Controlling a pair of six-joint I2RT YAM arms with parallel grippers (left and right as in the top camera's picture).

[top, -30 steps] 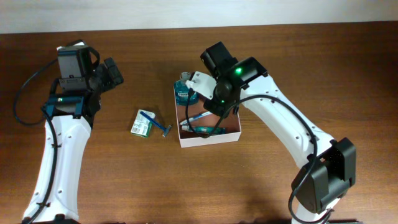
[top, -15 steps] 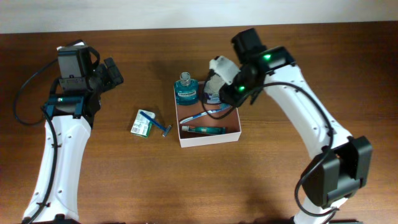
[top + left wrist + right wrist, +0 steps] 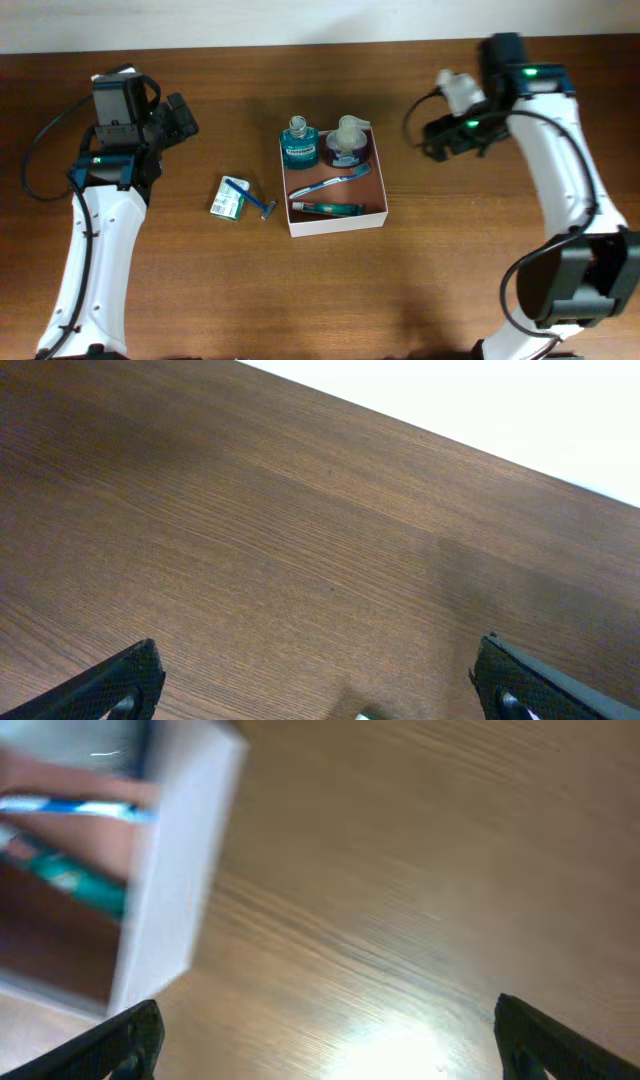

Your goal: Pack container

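Only overhead shows the razor outside the container.

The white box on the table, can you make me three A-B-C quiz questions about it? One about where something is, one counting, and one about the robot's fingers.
1. Where is the blue razor?
A) inside the container
B) on the table, left of the container, by the green-white packet
C) on top of a bottle

2. How many bottles are in the container?
A) one
B) two
C) four

3. What are the right fingers doing?
A) squeezing a bottle
B) pinching the toothbrush
C) spread open, holding nothing

Answers:
1 B: the razor lies outside the white wall, next to the packet.
2 B: a teal bottle and a dark bottle with a white cap stand at the back.
3 C: the right wrist view shows the fingers wide apart over bare wood.
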